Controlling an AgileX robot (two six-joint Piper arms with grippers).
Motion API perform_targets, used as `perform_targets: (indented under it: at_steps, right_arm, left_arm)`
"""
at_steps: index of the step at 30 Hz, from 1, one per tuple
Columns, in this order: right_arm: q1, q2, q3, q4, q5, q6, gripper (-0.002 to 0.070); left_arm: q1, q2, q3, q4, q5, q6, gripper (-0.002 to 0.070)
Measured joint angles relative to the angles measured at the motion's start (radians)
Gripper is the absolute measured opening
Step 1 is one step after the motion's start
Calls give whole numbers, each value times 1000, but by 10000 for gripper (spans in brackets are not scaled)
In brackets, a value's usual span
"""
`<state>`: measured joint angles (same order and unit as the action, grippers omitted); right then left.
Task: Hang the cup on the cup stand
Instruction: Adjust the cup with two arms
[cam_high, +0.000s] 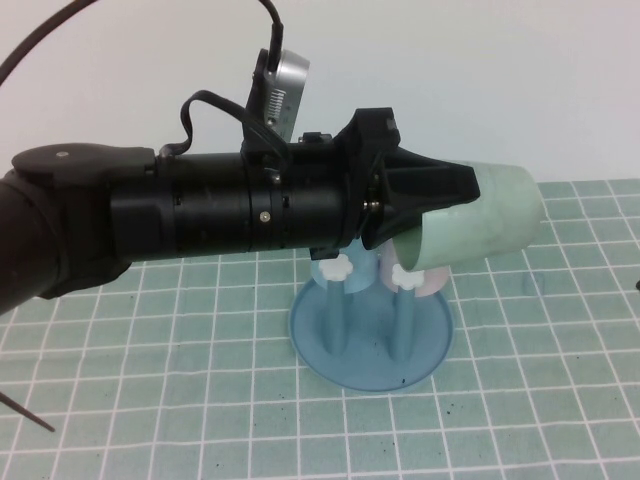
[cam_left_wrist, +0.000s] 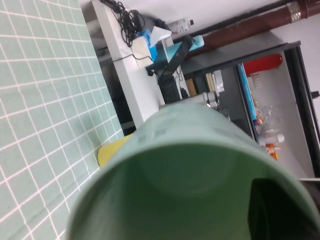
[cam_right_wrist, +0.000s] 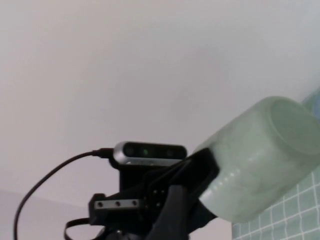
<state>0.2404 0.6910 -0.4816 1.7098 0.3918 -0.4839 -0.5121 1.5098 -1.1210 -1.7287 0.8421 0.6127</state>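
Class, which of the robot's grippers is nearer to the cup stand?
Left. The left gripper, shut on the cup, hangs just above the cup stand. The right gripper is out of the high view, facing the left gripper and the cup.

The desk (cam_high: 200, 400) has a green cover with white lines making squares. A pink cup (cam_high: 432, 282) and a light blue cup (cam_high: 358, 272) hang upside down close together.
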Motion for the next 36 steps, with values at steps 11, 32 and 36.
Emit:
perform_targets:
  at_steps: [11,32,36]
  right_arm:
    - [0,-119,164,0,-29,19,689]
    - [0,-696,455,9,-182,254,689]
    - [0,-700,460,9,-218,266,689]
  left_arm:
    - [-11,0,0,0,26,48,0]
    - [-359,0,0,-6,-307,115,0]
    - [-394,0,0,-8,-335,115,0]
